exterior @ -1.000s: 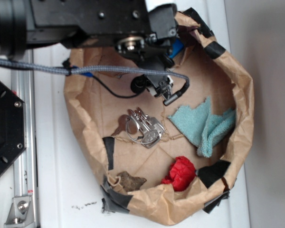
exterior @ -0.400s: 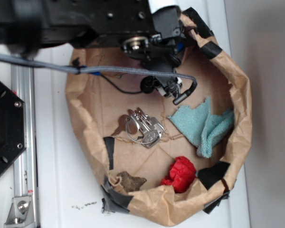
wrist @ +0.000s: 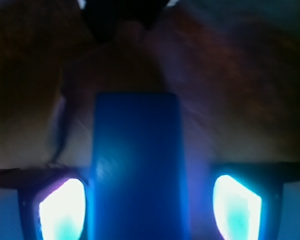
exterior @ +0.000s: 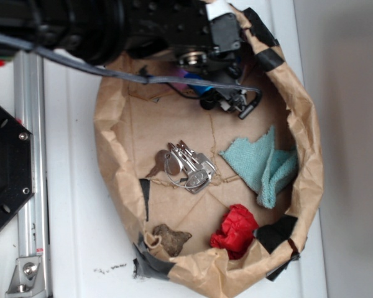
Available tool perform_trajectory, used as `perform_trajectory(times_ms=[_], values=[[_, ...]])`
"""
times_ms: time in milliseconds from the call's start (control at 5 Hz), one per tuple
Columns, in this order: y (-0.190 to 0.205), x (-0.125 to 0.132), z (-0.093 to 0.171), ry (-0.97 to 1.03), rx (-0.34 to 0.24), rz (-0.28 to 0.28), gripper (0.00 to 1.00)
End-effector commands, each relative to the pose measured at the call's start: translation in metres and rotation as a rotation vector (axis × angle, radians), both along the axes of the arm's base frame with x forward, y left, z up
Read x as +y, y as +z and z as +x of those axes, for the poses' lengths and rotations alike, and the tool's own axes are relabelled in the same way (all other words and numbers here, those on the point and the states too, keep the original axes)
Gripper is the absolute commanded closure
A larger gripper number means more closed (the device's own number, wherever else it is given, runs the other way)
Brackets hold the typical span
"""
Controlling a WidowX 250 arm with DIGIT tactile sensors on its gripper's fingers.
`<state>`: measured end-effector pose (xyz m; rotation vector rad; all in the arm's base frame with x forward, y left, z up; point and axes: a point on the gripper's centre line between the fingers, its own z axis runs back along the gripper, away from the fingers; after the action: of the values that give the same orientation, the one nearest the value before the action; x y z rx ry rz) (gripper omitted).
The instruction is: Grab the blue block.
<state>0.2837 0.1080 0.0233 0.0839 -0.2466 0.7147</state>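
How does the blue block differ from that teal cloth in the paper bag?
The blue block is a flat, smooth, hard-edged slab in deep blue; the teal cloth is fuzzy, crumpled and paler. The block lies at the bag's far edge under the gripper, mostly hidden, while the cloth lies in plain view. Both sit inside the bag.

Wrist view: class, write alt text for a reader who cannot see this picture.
A flat blue block fills the centre of a dim, blurred close-up, standing between the two glowing fingertips of the gripper. Crumpled brown paper lies behind it; whether the fingers touch the block cannot be told.
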Motion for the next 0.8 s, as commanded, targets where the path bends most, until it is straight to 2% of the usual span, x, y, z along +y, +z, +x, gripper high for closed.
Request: perform_trajectory(times_ms=[0, 200, 400, 600], values=[[0.008, -0.008, 0.018, -0.058, -0.023, 0.057, 1.00], [0.006, -0.008, 0.015, -0.058, -0.016, 0.079, 1.00], [0.007, -0.008, 0.014, -0.069, -0.014, 0.076, 1.00], [0.018, -0.007, 0.014, -0.120, 0.014, 0.071, 1.00]])
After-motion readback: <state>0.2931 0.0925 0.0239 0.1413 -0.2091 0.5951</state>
